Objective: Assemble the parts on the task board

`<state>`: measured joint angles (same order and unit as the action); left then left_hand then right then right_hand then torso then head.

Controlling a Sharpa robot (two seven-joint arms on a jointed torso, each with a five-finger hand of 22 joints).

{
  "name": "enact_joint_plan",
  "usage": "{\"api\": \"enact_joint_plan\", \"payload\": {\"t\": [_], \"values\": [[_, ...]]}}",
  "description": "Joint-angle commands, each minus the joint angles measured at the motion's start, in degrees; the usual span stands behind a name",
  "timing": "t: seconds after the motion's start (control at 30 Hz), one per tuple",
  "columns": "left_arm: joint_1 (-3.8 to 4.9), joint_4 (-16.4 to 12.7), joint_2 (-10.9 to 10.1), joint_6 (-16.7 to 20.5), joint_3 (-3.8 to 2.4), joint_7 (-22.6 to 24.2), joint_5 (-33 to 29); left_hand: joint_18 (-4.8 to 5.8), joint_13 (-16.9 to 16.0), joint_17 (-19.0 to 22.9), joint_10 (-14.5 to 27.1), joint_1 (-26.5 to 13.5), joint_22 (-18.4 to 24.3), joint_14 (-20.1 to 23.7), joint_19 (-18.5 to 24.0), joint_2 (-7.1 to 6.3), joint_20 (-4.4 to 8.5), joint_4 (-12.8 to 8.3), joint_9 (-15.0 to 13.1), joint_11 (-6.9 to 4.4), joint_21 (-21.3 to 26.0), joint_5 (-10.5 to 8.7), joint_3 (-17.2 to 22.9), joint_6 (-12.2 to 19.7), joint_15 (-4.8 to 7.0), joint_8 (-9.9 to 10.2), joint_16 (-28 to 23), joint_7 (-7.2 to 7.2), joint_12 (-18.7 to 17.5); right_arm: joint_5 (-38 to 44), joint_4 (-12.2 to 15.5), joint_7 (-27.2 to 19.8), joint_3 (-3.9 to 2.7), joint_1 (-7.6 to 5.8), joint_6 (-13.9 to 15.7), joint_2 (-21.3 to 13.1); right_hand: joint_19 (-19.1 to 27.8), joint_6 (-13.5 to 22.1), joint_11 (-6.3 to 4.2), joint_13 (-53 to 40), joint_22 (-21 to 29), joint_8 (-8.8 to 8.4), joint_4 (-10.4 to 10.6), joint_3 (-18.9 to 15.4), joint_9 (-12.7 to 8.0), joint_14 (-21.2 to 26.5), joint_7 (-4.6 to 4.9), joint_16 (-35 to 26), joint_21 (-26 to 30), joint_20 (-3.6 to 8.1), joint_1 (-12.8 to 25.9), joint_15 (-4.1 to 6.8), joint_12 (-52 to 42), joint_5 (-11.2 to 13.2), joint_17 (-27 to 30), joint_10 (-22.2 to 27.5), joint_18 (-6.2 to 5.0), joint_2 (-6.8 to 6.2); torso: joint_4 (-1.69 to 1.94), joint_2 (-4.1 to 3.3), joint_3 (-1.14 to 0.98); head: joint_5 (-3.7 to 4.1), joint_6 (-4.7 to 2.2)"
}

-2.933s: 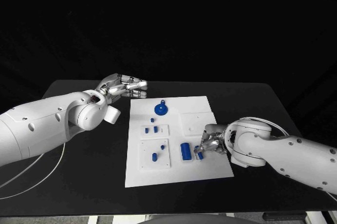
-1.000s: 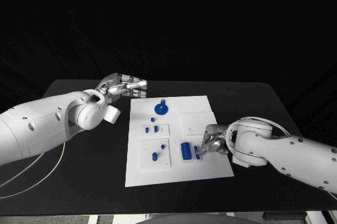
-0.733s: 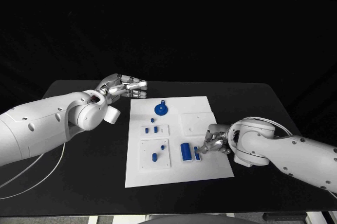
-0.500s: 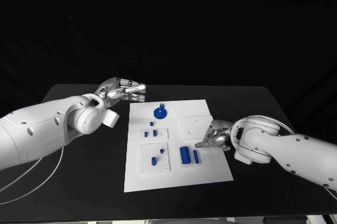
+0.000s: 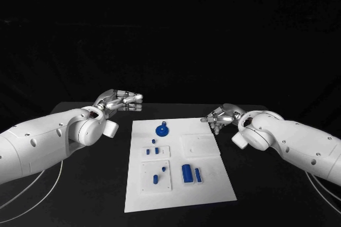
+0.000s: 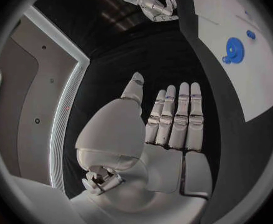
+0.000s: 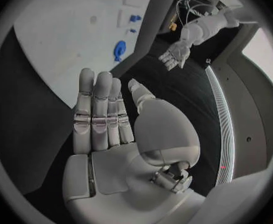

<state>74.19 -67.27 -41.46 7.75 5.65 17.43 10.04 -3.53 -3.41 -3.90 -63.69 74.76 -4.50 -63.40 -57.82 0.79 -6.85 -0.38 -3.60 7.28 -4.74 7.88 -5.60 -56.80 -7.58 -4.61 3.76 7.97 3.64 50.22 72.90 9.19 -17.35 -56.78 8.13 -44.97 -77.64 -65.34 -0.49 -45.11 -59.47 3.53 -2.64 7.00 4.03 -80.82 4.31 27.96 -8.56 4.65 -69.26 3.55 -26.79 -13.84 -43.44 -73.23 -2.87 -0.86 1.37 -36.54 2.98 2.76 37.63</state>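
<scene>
The white task board (image 5: 207, 191) lies in the middle of the black table. On it sit a blue round disc with a tab (image 5: 162, 130), a blue block (image 5: 187, 173) with a slim blue piece (image 5: 197, 174) beside it, and several small blue pieces in raised white plates (image 5: 155, 177). My left hand (image 5: 118, 99) hovers off the board's far left corner, fingers straight, holding nothing. My right hand (image 5: 220, 114) hovers off the far right corner, also empty. In the left wrist view my left hand (image 6: 168, 119) is flat, with the disc (image 6: 233, 50) beyond it. My right hand (image 7: 101, 112) shows flat too.
Black table (image 5: 85, 187) surrounds the board on all sides. The right wrist view shows the board (image 7: 61, 35), the disc (image 7: 119, 50) and the left hand (image 7: 176, 53) across it. The left wrist view shows the right hand (image 6: 151, 5).
My right hand has left the slim blue piece beside the block and drawn back to the board's far right corner, fingers now spread. The camera has also shifted.
</scene>
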Motion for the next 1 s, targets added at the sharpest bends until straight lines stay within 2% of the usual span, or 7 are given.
{"api": "enact_joint_plan", "payload": {"t": [0.03,0.57,0.6,0.63,0.67,0.77,1.0], "values": [[0.27,1.7,1.0,3.1,-0.05,1.9,-3.1,1.01,0.0,0.1,0.1,0.7,0.3,1.8,1.3,0.09,-0.45,-0.5,0.0,-0.14,0.7,0.24,0.0,0.0,0.00,0.0,-0.3,-0.38,-0.2,-15.3,-6.6,-14.9,-0.02,-0.58,3.1,2.5,3.8,0.7,1.21,10.4,6.5,0.00,-1.5,0.8,-0.1,4.1,0.99,-8.3,5.1,-1.88,-0.6,-2.04,8.5,-1.2,5.6,2.5,-0.25,1.12,0.15,1.07,0.13,-0.36,-1.79],[0.31,10.7,6.9,3.7,-0.06,3.4,-6.7,-4.26,0.1,0.4,4.7,1.3,0.3,6.6,6.3,1.16,-5.83,-1.8,0.1,-1.04,0.5,0.30,0.1,0.5,0.26,0.8,-0.4,-1.90,-0.3,-25.9,-20.7,-24.8,-0.19,-1.29,-1.7,10.2,24.0,7.3,8.56,41.8,55.6,-0.02,-3.2,-2.1,-0.5,19.6,2.59,-24.5,3.6,-14.43,-0.3,-11.27,23.5,-2.3,40.0,13.8,-3.81,3.51,0.54,1.52,-0.21,-1.32,-5.73],[0.24,10.3,6.5,3.6,-0.02,1.9,-4.8,3.53,3.4,3.9,22.6,-21.6,4.5,63.4,57.8,-0.79,6.85,0.4,3.6,-7.28,4.7,-7.88,5.6,56.8,7.58,4.6,-3.8,-7.97,-3.6,-22.5,-20.5,-20.5,-0.14,-1.26,0.2,9.9,77.6,24.6,0.49,45.1,59.5,-3.53,2.6,-7.0,-4.0,37.9,-4.31,-28.0,8.6,-4.65,20.6,-3.55,26.8,13.8,43.4,31.5,2.87,0.86,0.43,1.70,-0.07,-1.13,-4.93],[0.19,10.2,6.4,3.7,-0.04,2.0,-4.8,3.53,3.4,3.9,23.3,-22.5,4.5,63.4,57.8,-0.79,6.85,0.4,3.6,-7.28,4.7,-7.88,5.6,56.8,7.58,4.6,-3.8,-7.97,-3.6,-22.6,-20.3,-20.5,-0.08,-1.27,0.3,9.9,77.6,65.3,0.49,45.1,59.5,-3.53,2.6,-7.0,-4.0,39.0,-4.31,-28.0,8.6,-4.65,21.5,-3.55,26.8,13.8,43.4,32.5,2.87,0.86,0.40,1.76,-0.11,-1.16,-4.90],[0.09,9.9,6.4,4.0,-0.08,2.0,-4.8,3.53,3.4,3.9,63.7,-24.2,4.5,63.4,57.8,-0.79,6.85,0.4,3.6,-7.28,4.7,-7.88,5.6,56.8,7.58,4.6,-3.8,-7.97,-3.6,-22.8,-20.1,-20.7,0.02,-1.28,0.5,9.9,77.6,65.3,0.49,45.1,59.5,-3.53,2.6,-7.0,-4.0,40.3,-4.31,-28.0,8.6,-4.65,23.1,-3.55,26.8,13.8,43.4,73.2,2.87,0.86,0.34,1.87,-0.21,-1.21,-4.85],[-0.65,8.2,5.9,5.7,-0.37,2.6,-5.1,3.53,3.4,3.9,63.7,-30.8,4.5,63.4,57.8,-0.79,6.85,0.4,3.6,-7.28,4.7,-7.88,5.6,56.8,7.58,4.6,-3.8,-7.97,-3.6,-24.1,-18.4,-21.5,0.82,-1.38,2.2,9.4,77.6,65.3,0.49,45.1,59.5,-3.53,2.6,-7.0,-4.0,80.8,-4.31,-28.0,8.6,-4.65,69.3,-3.55,26.8,13.8,43.4,73.2,2.87,0.86,-0.08,2.73,-0.89,-1.59,-4.45],[-4.26,-0.1,3.4,13.9,-1.79,5.2,-6.4,3.53,3.4,3.9,63.7,-74.8,4.5,63.4,57.8,-0.79,6.85,0.4,3.6,-7.28,4.7,-7.88,5.6,56.8,7.58,4.6,-3.8,-7.97,-3.6,-30.2,-10.0,-25.6,4.72,-1.85,10.2,7.3,77.6,65.3,0.49,45.1,59.5,-3.53,2.6,-7.0,-4.0,80.8,-4.31,-28.0,8.6,-4.65,69.3,-3.55,26.8,13.8,43.4,73.2,2.87,0.86,-1.29,5.18,-2.84,-2.68,-3.33]]}}
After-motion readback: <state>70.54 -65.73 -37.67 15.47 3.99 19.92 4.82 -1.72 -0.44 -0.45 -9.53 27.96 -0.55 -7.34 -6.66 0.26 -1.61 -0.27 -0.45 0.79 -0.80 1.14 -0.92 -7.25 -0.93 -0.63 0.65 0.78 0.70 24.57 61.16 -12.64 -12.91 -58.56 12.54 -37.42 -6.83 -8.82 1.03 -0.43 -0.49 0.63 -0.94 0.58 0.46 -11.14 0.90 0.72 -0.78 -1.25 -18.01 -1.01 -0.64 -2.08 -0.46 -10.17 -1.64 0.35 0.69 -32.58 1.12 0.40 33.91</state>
